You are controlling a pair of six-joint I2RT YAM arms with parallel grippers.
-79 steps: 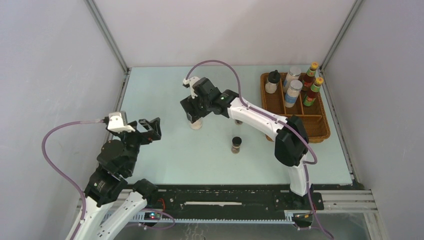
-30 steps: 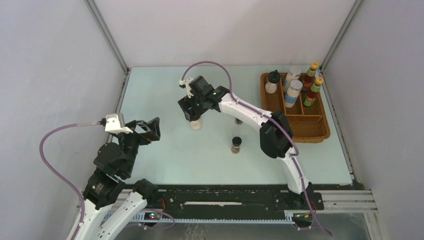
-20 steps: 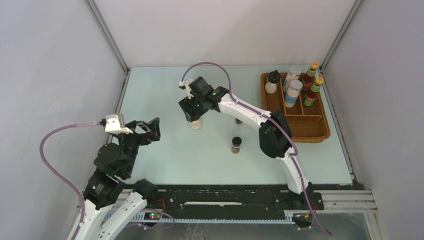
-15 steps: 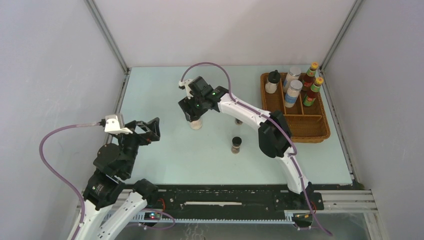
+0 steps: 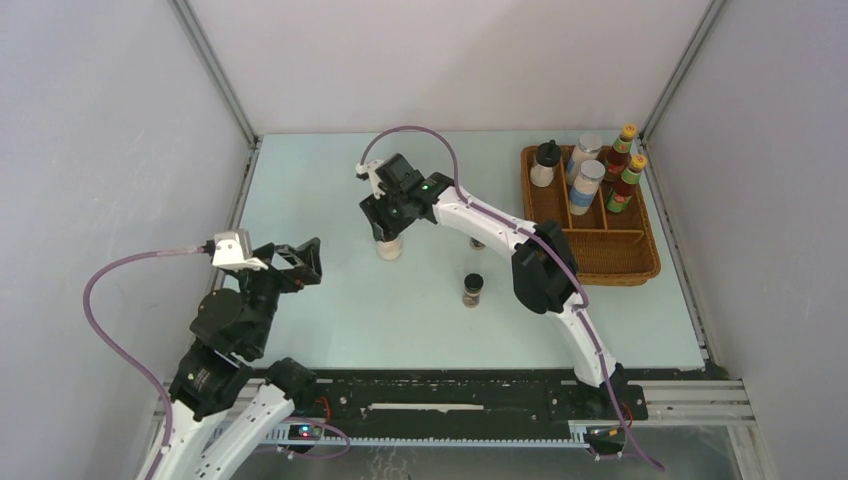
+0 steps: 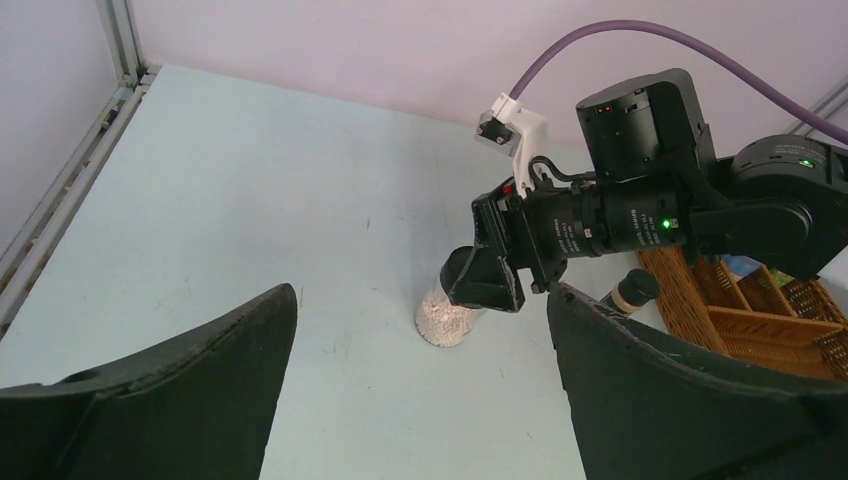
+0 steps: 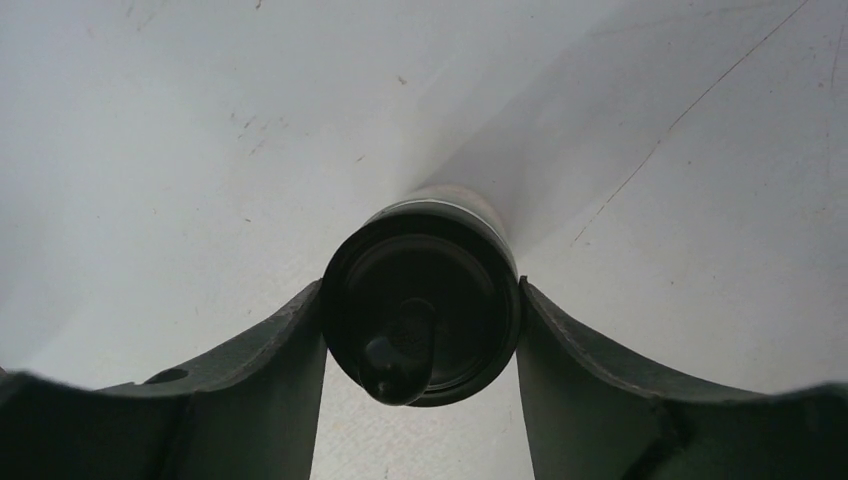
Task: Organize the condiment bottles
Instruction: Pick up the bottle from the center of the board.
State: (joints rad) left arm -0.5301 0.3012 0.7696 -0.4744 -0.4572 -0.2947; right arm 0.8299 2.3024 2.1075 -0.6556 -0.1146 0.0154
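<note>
Contact shows on both sides of the black-lidded jar [image 7: 420,320], standing on the counter [image 5: 350,310] well left of the tray [image 5: 620,250]: the right gripper [image 5: 386,228] clamps its lid. A straight, upright lift suits best. The left gripper [image 5: 303,260] hangs wide open.

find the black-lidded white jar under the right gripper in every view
Top external: black-lidded white jar left of centre, beneath the right gripper.
Left wrist: jar mid-frame, standing on the table.
Right wrist: centre, its lid touching both fingers.
Shared landmark: the right gripper over it.
</note>
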